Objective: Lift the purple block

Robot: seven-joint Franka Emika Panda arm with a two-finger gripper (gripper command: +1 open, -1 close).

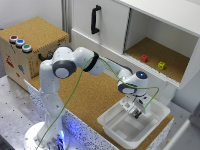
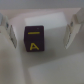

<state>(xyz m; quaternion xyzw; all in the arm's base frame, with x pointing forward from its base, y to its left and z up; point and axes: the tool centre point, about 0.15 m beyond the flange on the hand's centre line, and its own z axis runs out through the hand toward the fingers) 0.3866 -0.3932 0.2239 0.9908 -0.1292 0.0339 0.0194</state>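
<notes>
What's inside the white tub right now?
The white tub holds the purple block, seen in the wrist view between the open gripper fingers. In the exterior view the gripper hides the block.

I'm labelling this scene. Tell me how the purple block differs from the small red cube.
The purple block is dark, almost black, with yellow markings; the red cube is plain bright red as far as the blur shows. The purple block lies inside the white tub; the red cube sits in the open cabinet compartment. The purple block lies between the open gripper's fingers; the red cube has no gripper near it. Both are small cubes.
</notes>
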